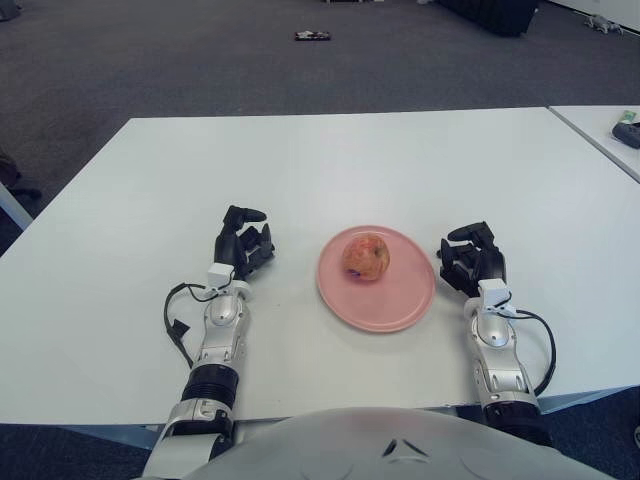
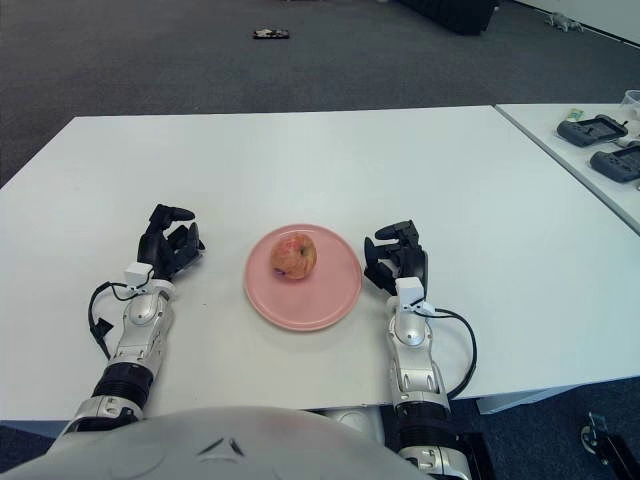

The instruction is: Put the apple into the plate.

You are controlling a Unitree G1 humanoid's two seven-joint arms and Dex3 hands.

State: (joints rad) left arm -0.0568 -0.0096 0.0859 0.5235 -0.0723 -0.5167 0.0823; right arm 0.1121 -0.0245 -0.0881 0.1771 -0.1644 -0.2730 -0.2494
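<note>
A red-yellow apple (image 1: 367, 256) sits on the pink plate (image 1: 400, 297), a little left of the plate's middle. The plate lies on the white table near its front edge. My left hand (image 1: 243, 243) shows left of the plate, fingers loosely curled and holding nothing, apart from the plate. My right hand (image 1: 470, 258) shows just right of the plate's rim, fingers loosely curled and holding nothing. Neither hand touches the apple.
The white table (image 1: 330, 170) stretches wide behind the plate. A second table at the right holds dark devices (image 2: 597, 130). A small dark object (image 1: 312, 36) lies on the grey carpet far behind.
</note>
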